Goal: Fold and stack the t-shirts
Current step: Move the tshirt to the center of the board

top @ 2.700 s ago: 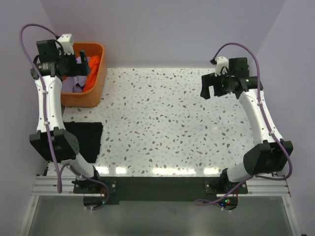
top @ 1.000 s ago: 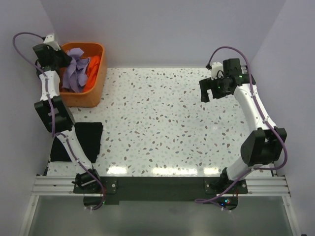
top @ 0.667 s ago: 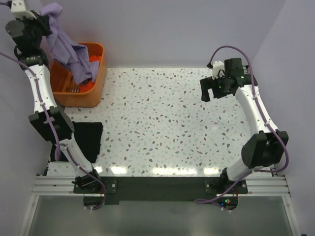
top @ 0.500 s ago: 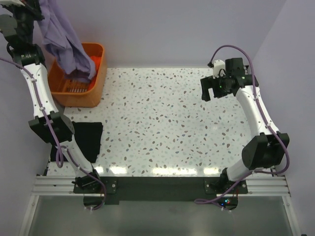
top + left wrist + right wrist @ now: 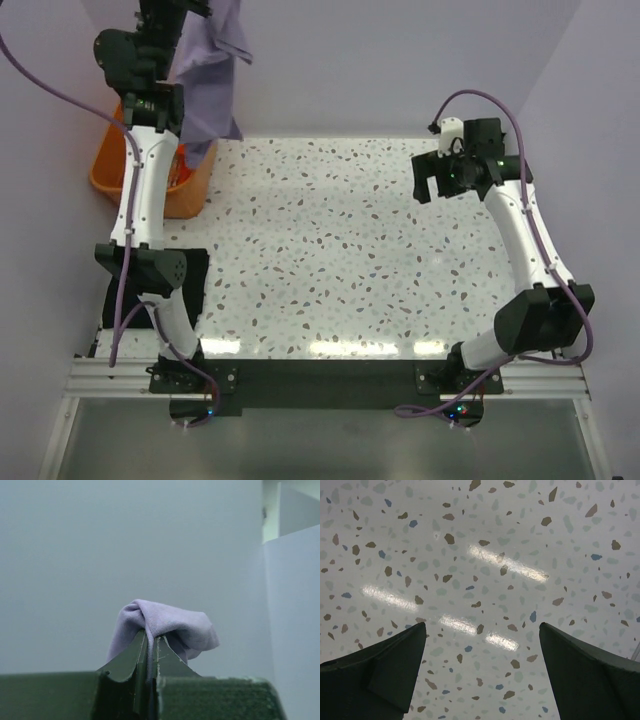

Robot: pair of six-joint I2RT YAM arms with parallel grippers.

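Lighting was bright, soft and even, with hardly any shadows. Long white glare streaks hit the speckled surface (image 5: 485, 520) just ahead of the right fingers (image 5: 380, 680), which looked dark and blurry. The left fingers (image 5: 125, 670) were murky too, though the lilac t-shirt (image 5: 170, 622) at their tips was sharp.

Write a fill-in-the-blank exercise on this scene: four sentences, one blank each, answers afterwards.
1. The lilac t-shirt hangs from the left gripper, whose jaws are ____.
2. The right gripper hovers above the speckled table with its jaws ____.
3. The basket at the far left is coloured ____.
4. A second t-shirt, lying at the table's near left corner, is coloured ____.

Missing words: shut; open; orange; black.
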